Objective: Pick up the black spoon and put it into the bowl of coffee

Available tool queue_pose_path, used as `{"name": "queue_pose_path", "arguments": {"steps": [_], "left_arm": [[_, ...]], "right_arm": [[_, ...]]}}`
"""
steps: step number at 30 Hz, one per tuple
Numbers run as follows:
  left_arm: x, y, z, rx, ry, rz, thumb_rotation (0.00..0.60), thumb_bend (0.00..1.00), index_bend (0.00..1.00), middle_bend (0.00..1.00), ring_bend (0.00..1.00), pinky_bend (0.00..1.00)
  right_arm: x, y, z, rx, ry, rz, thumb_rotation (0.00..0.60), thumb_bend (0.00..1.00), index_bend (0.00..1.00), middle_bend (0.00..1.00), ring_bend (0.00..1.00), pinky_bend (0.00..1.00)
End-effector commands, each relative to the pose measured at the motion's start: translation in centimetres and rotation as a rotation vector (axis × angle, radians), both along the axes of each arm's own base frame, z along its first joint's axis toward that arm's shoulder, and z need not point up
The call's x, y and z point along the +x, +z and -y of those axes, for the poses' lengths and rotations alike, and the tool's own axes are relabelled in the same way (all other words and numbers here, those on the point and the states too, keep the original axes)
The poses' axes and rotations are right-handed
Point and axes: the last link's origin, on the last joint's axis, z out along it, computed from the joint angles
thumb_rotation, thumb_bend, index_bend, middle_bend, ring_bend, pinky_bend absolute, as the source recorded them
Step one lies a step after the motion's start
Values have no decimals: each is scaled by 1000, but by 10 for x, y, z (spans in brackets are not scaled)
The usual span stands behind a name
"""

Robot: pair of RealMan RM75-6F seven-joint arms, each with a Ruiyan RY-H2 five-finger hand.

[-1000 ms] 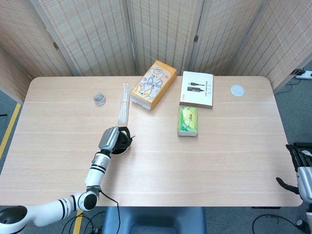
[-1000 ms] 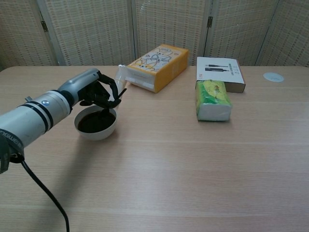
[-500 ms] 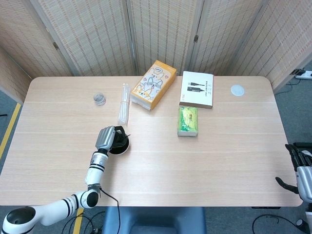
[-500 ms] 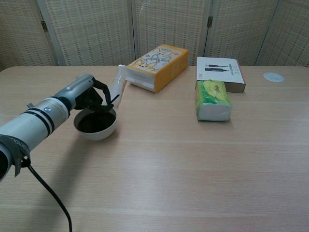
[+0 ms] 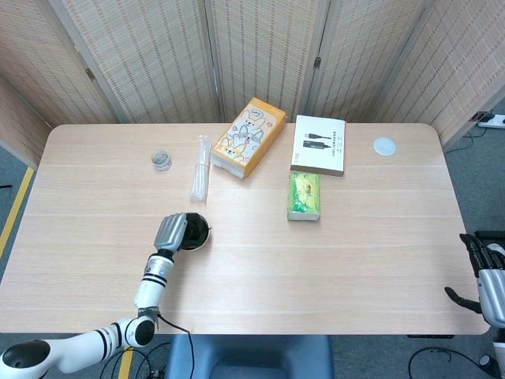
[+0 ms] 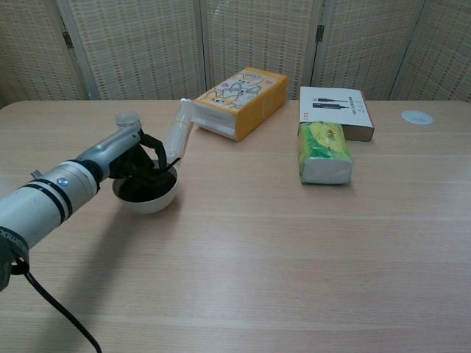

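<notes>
The black spoon (image 6: 163, 175) is now down in the bowl of coffee (image 6: 148, 193), lower than a second ago. My left hand (image 6: 140, 163) has sunk over the bowl and pinches the spoon. My right hand (image 5: 488, 272) hangs spread off the table's (image 5: 355, 260) right edge. I cannot read the box (image 6: 237, 99) writing.

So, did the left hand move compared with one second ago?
Yes. The left hand drew back left, away from the orange box, lower over the bowl.
</notes>
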Motion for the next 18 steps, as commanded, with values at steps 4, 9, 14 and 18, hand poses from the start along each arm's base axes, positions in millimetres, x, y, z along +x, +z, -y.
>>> {"name": "queue_pose_path", "arguments": {"steps": [4,9,14,18], "left_arm": [[8,-9,-4,-7,-13,-23,600,426,681,1000,1000,998],[8,-13,-13,1,7,-40,600,426,681,1000,1000,998],[3,-9,-21,27,27,-52,600,427,682,1000,1000,998],[-2,-3,-22,42,42,-48,600,426,682,1000,1000,998]], "right_arm": [[-1,0,-2,-3,-5,2,600,52,66,113,216,220],[-2,2,-3,-10,-11,3,600,52,66,113,216,220],[-3,1,-3,-8,-15,3,600,52,66,113,218,220],[-3,1,-1,-5,-11,4,600,50,66,113,219,220]]}}
